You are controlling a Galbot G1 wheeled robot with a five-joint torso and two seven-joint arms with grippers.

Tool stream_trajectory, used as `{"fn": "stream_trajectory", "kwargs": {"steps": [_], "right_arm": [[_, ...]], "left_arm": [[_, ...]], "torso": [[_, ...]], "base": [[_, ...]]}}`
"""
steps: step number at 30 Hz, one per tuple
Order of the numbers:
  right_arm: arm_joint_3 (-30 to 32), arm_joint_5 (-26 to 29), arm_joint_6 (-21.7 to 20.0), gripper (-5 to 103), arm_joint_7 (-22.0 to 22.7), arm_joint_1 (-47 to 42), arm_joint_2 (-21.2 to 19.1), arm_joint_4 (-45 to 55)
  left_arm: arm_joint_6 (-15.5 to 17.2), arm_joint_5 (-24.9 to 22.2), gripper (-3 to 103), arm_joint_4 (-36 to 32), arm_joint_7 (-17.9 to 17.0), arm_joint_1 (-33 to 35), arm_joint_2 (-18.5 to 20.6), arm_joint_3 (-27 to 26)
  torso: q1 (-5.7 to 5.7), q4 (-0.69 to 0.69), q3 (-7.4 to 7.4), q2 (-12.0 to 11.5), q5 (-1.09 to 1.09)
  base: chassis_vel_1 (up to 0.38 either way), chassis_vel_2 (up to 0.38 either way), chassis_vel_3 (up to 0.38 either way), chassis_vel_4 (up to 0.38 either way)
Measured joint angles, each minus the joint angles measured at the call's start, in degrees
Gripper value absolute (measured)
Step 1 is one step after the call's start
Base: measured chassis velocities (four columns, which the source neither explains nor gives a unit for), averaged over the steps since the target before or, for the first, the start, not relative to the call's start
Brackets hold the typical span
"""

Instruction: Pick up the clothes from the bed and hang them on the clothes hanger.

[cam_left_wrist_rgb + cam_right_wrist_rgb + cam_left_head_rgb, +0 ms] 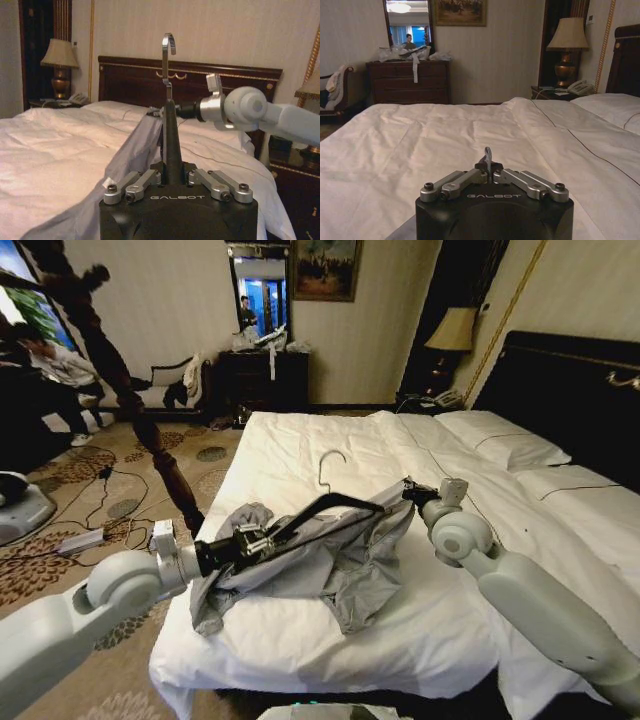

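Left end effector [268, 534] is clamped on one end of the clothes hanger [330, 506], and from my seat the left wrist view shows it nicely: the dark hanger arm runs straight out from between the closed fingers [150, 180], with the silvery wire hook [168, 55] standing up at the far end. Right end effector [410, 490] is at the opposite end of the hanger, up against the grey fabric there. On the right wrist view its fingers [470, 179] are drawn together on a small dark bit with a pale strip sticking up, and that's part of the garment.

So the hanger sits between the two arms, above the near half of the bed [300, 640]. The clothes [330, 560], a thin light grey shirt, are not on the hanger yet. Most of the cloth hangs down from the right end effector and bunches on the white duvet, with a clump trailing toward the bed's left edge by the left arm. Pillows [500, 440] and the dark headboard [570, 390] are further off on the right, well apart from the garment.
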Motion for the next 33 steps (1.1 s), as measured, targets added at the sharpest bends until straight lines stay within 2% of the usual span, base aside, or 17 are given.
{"fn": "stream_trajectory", "kwargs": {"steps": [8, 10, 13, 17, 25, 29, 33], "right_arm": [[-1.07, 1.9, -0.18, 0, 0.98, 1.31, -0.18, 3.19], [-1.94, 3.53, -0.44, 0, 1.12, 2.41, 0.0, 3.97], [-3.66, 4.32, -0.51, 0, 0.72, 3.98, 0.8, 4.5], [-4.64, 4.76, -0.53, 0, 0.61, 4.26, 0.93, 5.7], [-5.67, 7.11, -0.58, 0, 0.65, 5.26, 1.13, 7.47], [-5.83, 10.14, -0.58, 0, 1.59, 5.72, 1.3, 9.05], [-5.82, 13.51, -0.58, 0, 2.97, 5.97, 1.76, 10.87]], "left_arm": [[-0.31, 3.74, 18, 2.43, -1.65, -1.86, -2.57, 5.47], [-0.36, 4.27, 18, 3.14, -3.03, -3.37, -4.16, 7.27], [-0.34, 4.39, 18, 3.79, -4.93, -4.56, -6.27, 8.3], [-0.16, 4.79, 18, 5.1, -5.15, -4.92, -7.1, 10.55], [-0.15, 5.77, 18, 7.18, -5.16, -6.24, -8.32, 14.04], [-0.09, 5.23, 18, 7.6, -5.14, -8.63, -8.61, 16.93], [-0.05, 4.0, 18, 8.87, -5.73, -11.61, -10.61, 20.32]], "torso": [[0.0, 0.01, 0.0, 0.0, -0.01], [0.0, -0.03, 0.0, 0.0, -0.02], [0.01, 0.04, 0.0, 0.0, 0.0], [0.01, 0.0, 0.0, 0.0, -0.01], [0.01, 0.02, 0.01, 0.0, -0.01], [0.0, -0.01, 0.0, 0.0, 0.0], [0.01, 0.01, 0.01, 0.0, 0.0]], "base": [[0.0, 0.0, 0.0, 0.0], [0.0, 0.0, 0.0, 0.0], [0.0, 0.0, 0.0, 0.0], [0.0, 0.0, 0.0, 0.0], [0.0, 0.0, 0.0, 0.0], [0.0, 0.0, 0.0, 0.0], [0.0, 0.0, 0.0, 0.0]]}}
